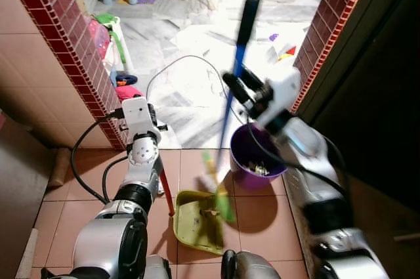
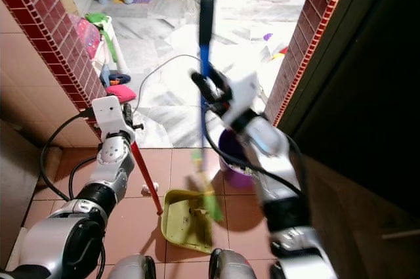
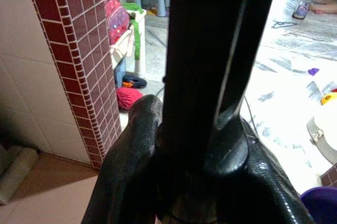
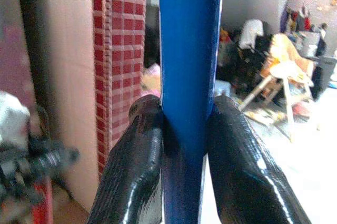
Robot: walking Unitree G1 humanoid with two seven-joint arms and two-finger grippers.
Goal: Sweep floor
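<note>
In the middle of the head views the right gripper (image 1: 244, 90) has its jaws clamped on the blue handle of the broom (image 1: 237, 62); the right wrist view shows both black fingers (image 4: 134, 176) pressed against that handle on either side. The broom is blurred and runs from the upper centre down to its green bristle end at lower centre, over the yellow-green dustpan (image 1: 197, 221) lying on the terracotta tiled floor (image 1: 65, 207). The left gripper (image 2: 134, 136), at centre left, has its jaws closed around the dustpan's long handle (image 2: 146, 179), which looks red in the head views and dark in the left wrist view. A purple bucket (image 1: 254, 159) stands just right of the dustpan, beside the brick-tiled doorway pillar (image 1: 321, 36). Beyond lies a pale marble floor (image 1: 190, 95).
</note>
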